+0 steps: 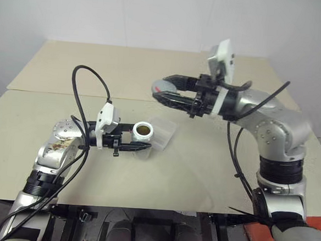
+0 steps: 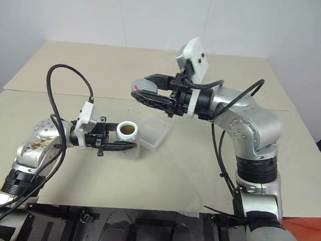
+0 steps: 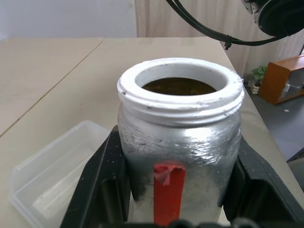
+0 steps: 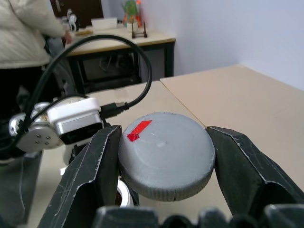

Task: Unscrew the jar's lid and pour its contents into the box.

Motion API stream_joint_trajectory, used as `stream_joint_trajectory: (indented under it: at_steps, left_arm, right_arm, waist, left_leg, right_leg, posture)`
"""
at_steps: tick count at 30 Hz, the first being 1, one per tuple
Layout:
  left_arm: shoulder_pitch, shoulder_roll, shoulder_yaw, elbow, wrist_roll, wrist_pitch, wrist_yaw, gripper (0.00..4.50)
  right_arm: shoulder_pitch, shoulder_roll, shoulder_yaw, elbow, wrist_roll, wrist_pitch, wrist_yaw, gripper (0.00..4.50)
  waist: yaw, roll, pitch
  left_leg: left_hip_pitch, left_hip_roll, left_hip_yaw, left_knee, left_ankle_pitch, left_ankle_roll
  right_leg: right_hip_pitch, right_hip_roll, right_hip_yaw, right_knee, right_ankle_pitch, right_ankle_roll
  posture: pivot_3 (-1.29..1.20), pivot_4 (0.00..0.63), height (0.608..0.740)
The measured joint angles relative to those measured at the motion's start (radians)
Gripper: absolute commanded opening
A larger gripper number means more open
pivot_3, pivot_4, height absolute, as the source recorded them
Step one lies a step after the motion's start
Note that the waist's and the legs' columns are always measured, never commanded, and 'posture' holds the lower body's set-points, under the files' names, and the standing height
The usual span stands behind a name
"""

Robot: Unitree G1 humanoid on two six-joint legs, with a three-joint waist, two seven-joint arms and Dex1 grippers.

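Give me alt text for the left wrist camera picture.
The left claw is shut on the open jar, lid off, something brown showing inside its white mouth. Beside it on the tan table sits the clear plastic box.

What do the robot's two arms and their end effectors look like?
Both arms are silver metal with black joint rings. Each end effector, left and right, has two black fingers, a white camera module above its wrist, and a black cable looping back along the arm. The left forearm looks scuffed brownish.
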Motion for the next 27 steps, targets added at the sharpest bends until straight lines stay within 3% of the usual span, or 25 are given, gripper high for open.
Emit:
stream_joint_trajectory:
  at_steps: [3, 7, 13, 18, 23, 27]
  left_arm:
    - [-0.006, -0.005, 0.007, 0.005, 0.0, -0.008, 0.022, 2.03]
    - [-0.017, -0.004, 0.067, 0.026, 0.0, -0.013, 0.079, 2.03]
    - [-0.041, -0.008, 0.086, 0.052, 0.003, -0.031, 0.14, 2.03]
    - [-0.045, -0.008, 0.087, 0.062, 0.008, -0.033, 0.159, 2.03]
    - [-0.046, -0.006, 0.087, 0.063, 0.024, -0.037, 0.171, 2.03]
    - [-0.07, -0.008, 0.093, 0.112, 0.086, -0.104, 0.227, 2.03]
  right_arm:
    - [0.072, -0.046, 0.002, -0.014, -0.062, -0.043, -0.031, 2.76]
    - [0.291, -0.117, 0.028, -0.009, -0.229, -0.143, -0.098, 2.76]
    - [0.421, -0.099, 0.072, 0.078, -0.398, -0.251, -0.199, 2.76]
    - [0.446, -0.057, 0.097, 0.155, -0.454, -0.298, -0.219, 4.36]
    - [0.478, -0.066, 0.101, 0.162, -0.463, -0.311, -0.183, 4.46]
    - [0.498, -0.153, 0.078, 0.076, -0.424, -0.281, -0.096, 4.46]
  waist:
    - [0.003, 0.0, 0.0]
    - [0.007, 0.0, 0.0]
    - [-0.006, 0.0, 0.0]
    - [-0.004, 0.0, 0.0]
    - [0.002, 0.0, 0.0]
    - [0.003, 0.0, 0.0]
  left_leg:
    - [0.0, 0.0, 0.0, 0.0, 0.0, 0.0]
    - [-0.002, -0.001, 0.0, 0.0, 0.0, 0.0]
    - [0.0, 0.0, 0.0, 0.0, 0.0, 0.0]
    - [-0.001, 0.0, 0.0, 0.0, 0.0, 0.0]
    - [-0.001, -0.001, 0.0, 0.0, 0.0, 0.0]
    - [-0.001, -0.001, 0.0, 0.0, 0.0, 0.0]
  right_leg:
    - [0.0, 0.0, 0.0, 0.0, 0.0, 0.0]
    - [-0.001, -0.001, 0.0, -0.001, 0.0, 0.0]
    - [-0.001, 0.0, 0.001, 0.0, 0.0, 0.0]
    - [-0.001, 0.0, 0.001, -0.001, 0.0, 0.0]
    - [0.0, 0.0, 0.001, -0.001, 0.0, 0.0]
    - [0.0, 0.0, 0.001, -0.001, 0.0, 0.0]
  posture:
    - [0.0, 0.15, 0.74]
    - [0.0, 0.15, 0.74]
    - [0.0, 0.15, 0.74]
    - [0.0, 0.15, 0.74]
    - [0.0, 0.15, 0.74]
    - [0.0, 0.15, 0.74]
